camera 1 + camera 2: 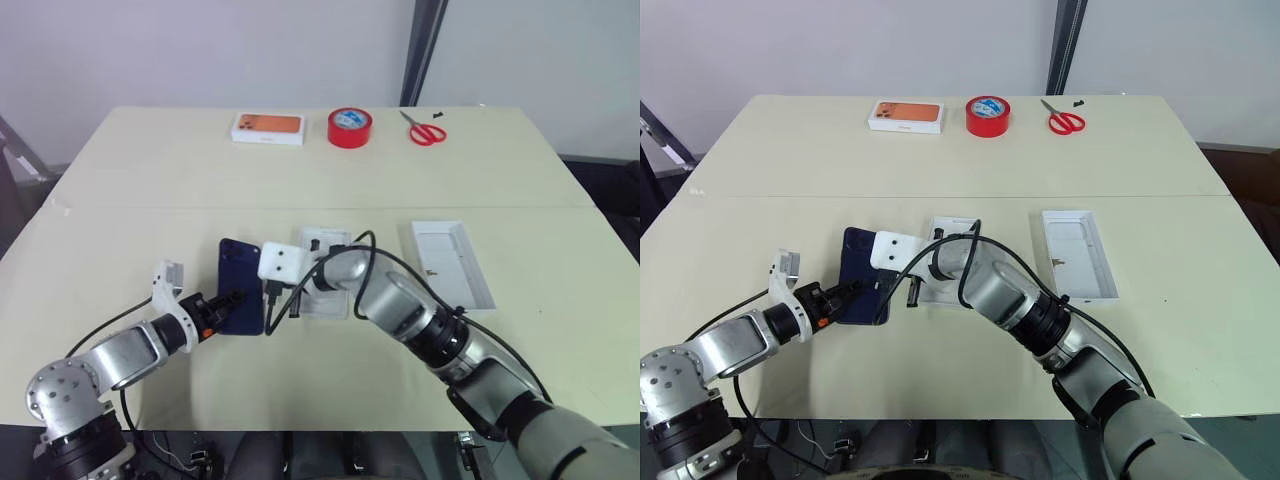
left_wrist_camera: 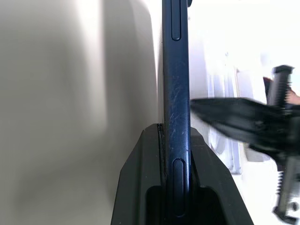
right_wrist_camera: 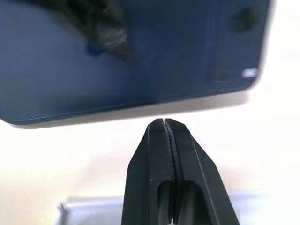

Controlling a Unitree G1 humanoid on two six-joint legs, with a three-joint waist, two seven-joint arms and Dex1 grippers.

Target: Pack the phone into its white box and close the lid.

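Note:
The dark navy phone [image 1: 240,283] lies left of the table's middle. My left gripper [image 1: 232,300] is shut on its long left edge, and in the left wrist view the phone's thin edge [image 2: 176,70] stands between the two fingers [image 2: 140,178]. My right gripper [image 3: 164,123] is shut and empty, its tips just off the phone's long right edge [image 3: 140,101]. The white box [image 1: 325,285] lies right of the phone, partly under my right arm. The lid [image 1: 452,262], as far as I can tell, lies further right with its white inside up.
At the far edge stand a white box with an orange phone picture [image 1: 267,128], a red tape roll [image 1: 350,127] and red scissors [image 1: 427,130]. A black cable [image 1: 370,240] loops over my right wrist. The table [image 1: 120,230] stretches bare to the left.

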